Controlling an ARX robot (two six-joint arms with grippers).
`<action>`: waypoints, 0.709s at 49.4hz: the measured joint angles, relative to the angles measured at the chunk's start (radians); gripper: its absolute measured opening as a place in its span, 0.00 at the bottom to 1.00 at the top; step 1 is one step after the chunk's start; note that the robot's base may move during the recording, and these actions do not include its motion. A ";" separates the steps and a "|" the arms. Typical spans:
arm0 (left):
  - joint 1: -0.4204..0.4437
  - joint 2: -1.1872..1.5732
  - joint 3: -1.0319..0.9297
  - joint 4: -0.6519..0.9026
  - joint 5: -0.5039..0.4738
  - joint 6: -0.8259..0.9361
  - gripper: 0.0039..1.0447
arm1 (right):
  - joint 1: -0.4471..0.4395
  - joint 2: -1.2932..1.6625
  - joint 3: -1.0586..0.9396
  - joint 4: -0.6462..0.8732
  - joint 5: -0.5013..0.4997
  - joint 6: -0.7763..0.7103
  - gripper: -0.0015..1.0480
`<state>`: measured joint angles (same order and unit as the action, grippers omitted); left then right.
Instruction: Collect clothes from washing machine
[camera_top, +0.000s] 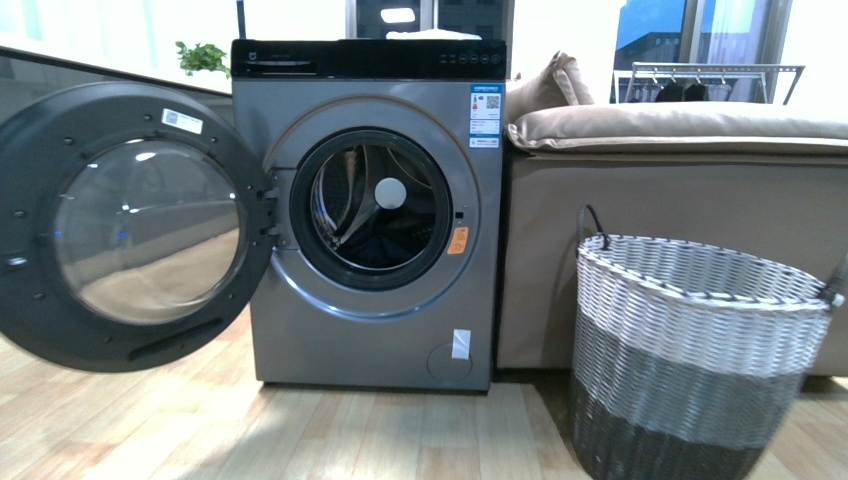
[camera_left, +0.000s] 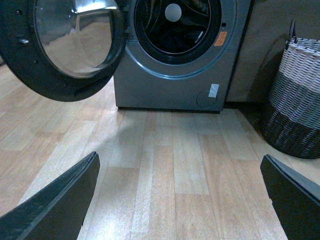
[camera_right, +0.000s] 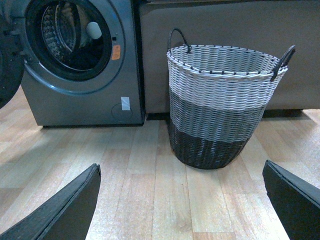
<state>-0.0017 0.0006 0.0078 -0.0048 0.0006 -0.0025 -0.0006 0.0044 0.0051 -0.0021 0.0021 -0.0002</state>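
Front view: collection not begun.
I see clothes (camera_top: 377, 251) inside the washing machine (camera_top: 370, 335), door open; left gripper (camera_left: 179, 167) and right gripper (camera_right: 181, 170) spread, holding nothing.

Washing machine (camera_top: 372, 335) finished in satin grey metal; door glass (camera_top: 145, 230) glossy; basket (camera_top: 690, 340) coarsely woven; floor (camera_top: 350, 430) laid in smooth wood.

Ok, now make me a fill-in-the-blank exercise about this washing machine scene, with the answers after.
The washing machine's door is swung ____. The dark clothes lie ____ the drum. In the front view the woven basket stands to the machine's ____. The left gripper and right gripper hold ____.
Answers: open, inside, right, nothing.
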 joint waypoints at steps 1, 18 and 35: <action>0.000 0.000 0.000 0.000 0.001 0.000 0.94 | 0.000 0.000 0.000 0.000 0.000 0.000 0.93; 0.000 -0.001 0.000 0.000 0.000 0.000 0.94 | 0.000 0.000 0.000 0.000 -0.003 0.000 0.93; 0.000 -0.002 0.000 0.000 0.000 0.000 0.94 | 0.000 0.000 0.000 0.000 -0.001 0.000 0.93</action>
<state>-0.0017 -0.0010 0.0078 -0.0048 0.0002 -0.0025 -0.0006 0.0044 0.0051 -0.0021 0.0013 -0.0002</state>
